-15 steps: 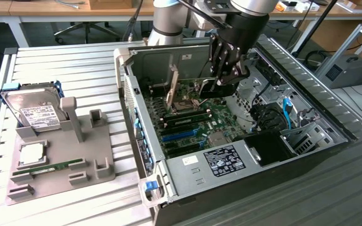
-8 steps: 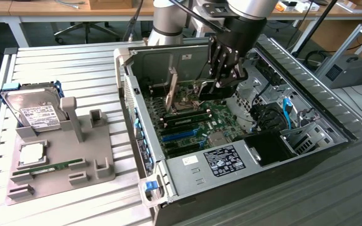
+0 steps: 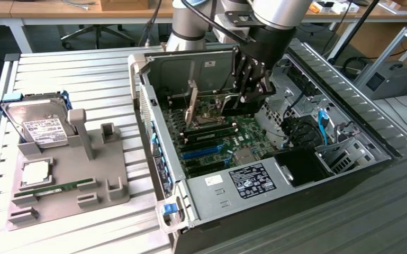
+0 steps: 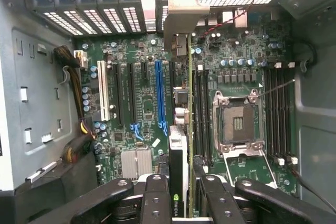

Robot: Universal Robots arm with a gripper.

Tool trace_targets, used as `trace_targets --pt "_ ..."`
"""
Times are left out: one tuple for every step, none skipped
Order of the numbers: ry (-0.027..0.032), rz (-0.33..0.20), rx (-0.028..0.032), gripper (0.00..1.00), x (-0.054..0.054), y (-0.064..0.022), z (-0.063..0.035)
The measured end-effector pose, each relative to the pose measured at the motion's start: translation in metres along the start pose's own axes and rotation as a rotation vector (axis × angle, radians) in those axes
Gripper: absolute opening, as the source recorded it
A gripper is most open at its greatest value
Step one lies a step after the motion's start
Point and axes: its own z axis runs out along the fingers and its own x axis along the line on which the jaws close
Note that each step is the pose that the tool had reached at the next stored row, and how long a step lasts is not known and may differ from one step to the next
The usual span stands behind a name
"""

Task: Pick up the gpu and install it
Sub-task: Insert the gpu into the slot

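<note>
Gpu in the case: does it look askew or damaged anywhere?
Nothing stands out. The gpu stands on edge in the pincer, parallel to the motherboard slots, with no visible damage. Whether it sits in a slot, I cannot tell.

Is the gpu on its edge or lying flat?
On its edge: the gpu appears edge-on, clamped in the gripper over the motherboard.

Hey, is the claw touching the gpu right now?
Touching. The wrist view shows the gpu edge-on, pinched between the two fingers of the claw, one pressed against each face.
</note>
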Motion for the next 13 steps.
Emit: trace_targets --pt "0.0001 0.000 0.0000 0.27 0.000 0.0000 0.0011" --pt "0.0001 0.000 0.0000 0.27 0.000 0.0003 0.0027" --pt "0.0001 0.000 0.0000 0.27 0.000 0.0004 0.0045" --pt "0.0000 0.000 0.0000 0.27 0.000 0.0007 0.0068" --pt "0.0000 0.000 0.0001 0.27 0.000 0.0010 0.0085" --pt "0.0001 0.000 0.0000 0.27 0.000 0.0014 0.0109" --pt "0.0001 0.000 0.0000 0.27 0.000 0.0017 0.0127" --pt "0.0000 0.000 0.0001 0.27 0.001 0.0019 0.0146" --pt "0.0000 0.000 0.0000 0.27 0.001 0.0021 0.0164" --pt "0.0000 0.000 0.0000 0.27 0.001 0.0023 0.0181" --pt "0.0001 0.000 0.0000 0.27 0.001 0.0026 0.0200" --pt "0.0002 0.000 0.0000 0.27 0.001 0.0030 0.0222" --pt "0.0000 0.000 0.0001 0.27 0.001 0.0035 0.0237"
